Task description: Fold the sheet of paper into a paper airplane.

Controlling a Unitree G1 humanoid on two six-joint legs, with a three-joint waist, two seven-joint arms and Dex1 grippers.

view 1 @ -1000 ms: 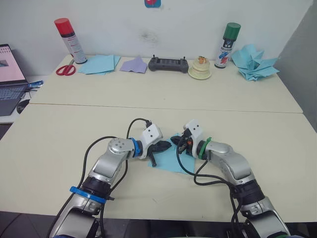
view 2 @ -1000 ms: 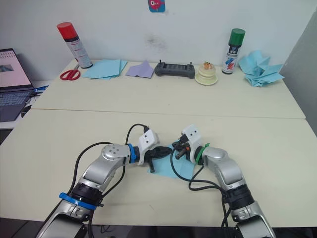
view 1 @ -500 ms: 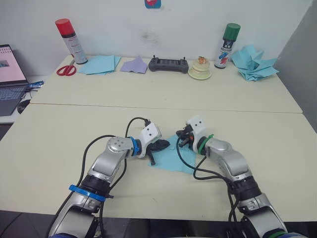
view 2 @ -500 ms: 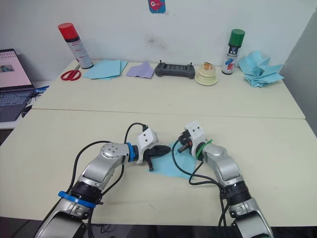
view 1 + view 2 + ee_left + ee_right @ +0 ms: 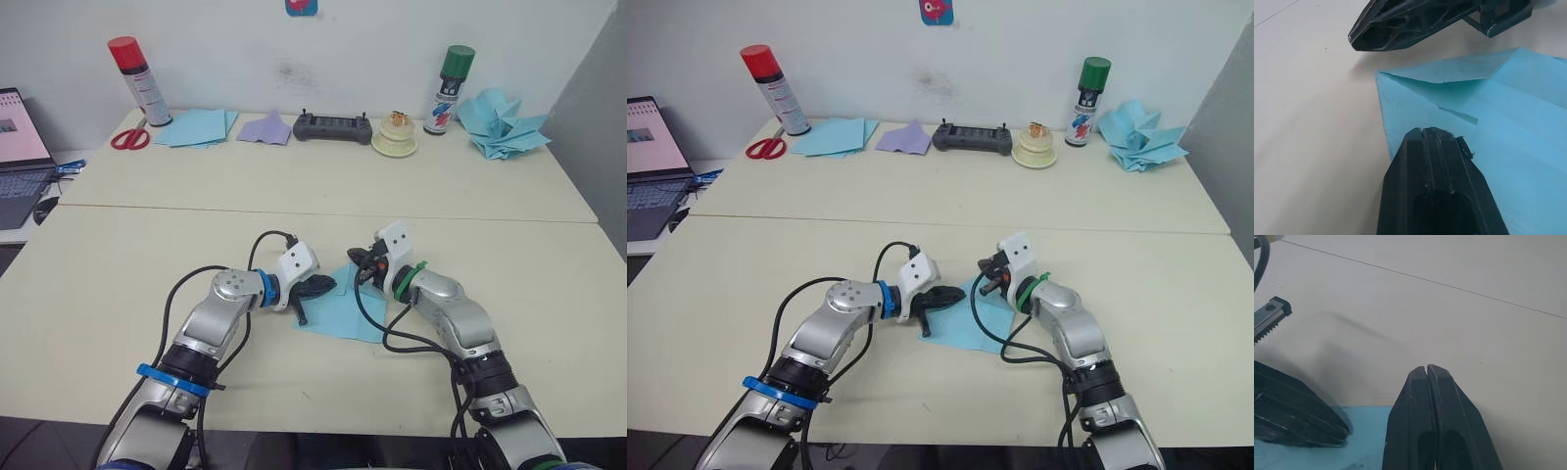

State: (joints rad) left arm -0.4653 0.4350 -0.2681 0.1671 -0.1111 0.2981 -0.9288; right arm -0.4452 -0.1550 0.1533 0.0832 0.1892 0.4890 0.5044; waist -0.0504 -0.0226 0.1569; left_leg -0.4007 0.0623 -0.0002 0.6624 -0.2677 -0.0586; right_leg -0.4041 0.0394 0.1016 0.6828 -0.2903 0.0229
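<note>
The sheet of paper (image 5: 345,315) is light blue and lies flat on the near table between my two arms, with a folded flap (image 5: 1459,68) along its far edge. My left gripper (image 5: 329,288) is shut, and its tip (image 5: 1426,133) rests on the sheet near the left edge. My right gripper (image 5: 359,268) is also shut, with nothing between its fingers (image 5: 1426,377). It hovers just past the far corner of the sheet, a short way from the left gripper. No paper airplane form shows in this sheet.
Along the back of the far table stand a red spray can (image 5: 138,80), scissors (image 5: 129,138), a stack of blue sheets (image 5: 196,125), a lilac paper piece (image 5: 265,128), a black controller (image 5: 333,125), a small dish (image 5: 395,141), a green spray can (image 5: 449,90) and a heap of paper planes (image 5: 502,123). A laptop (image 5: 20,157) sits at the left.
My right gripper has drawn back off the sheet, up and toward the far right. More of the sheet lies uncovered. The left gripper has stayed where it was.
</note>
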